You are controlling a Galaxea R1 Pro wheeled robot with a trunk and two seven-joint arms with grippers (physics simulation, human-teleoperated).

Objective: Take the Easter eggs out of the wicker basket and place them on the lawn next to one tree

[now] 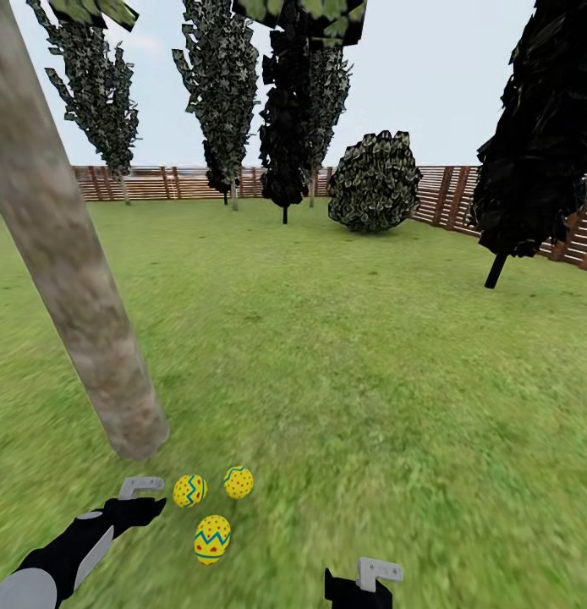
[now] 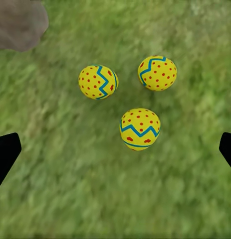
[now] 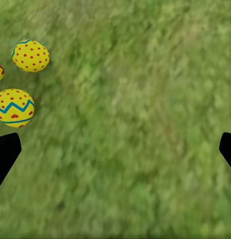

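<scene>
The left claw (image 1: pixel 143 495) is wide open and holds nothing, hanging low over the grass. Just past it, at about 3 o'clock, lie the three eggs (image 1: pixel 211 507), close together but not touching, in a little triangle on the lawn (image 1: pixel 370 355). They sit there because the tree (image 1: pixel 69 254) stands right beside them, at about 11 o'clock, and that is where they belong. The right claw (image 1: pixel 370 584) is also wide open and empty, near the eggs at 5 o'clock. I think the job looks done.
</scene>
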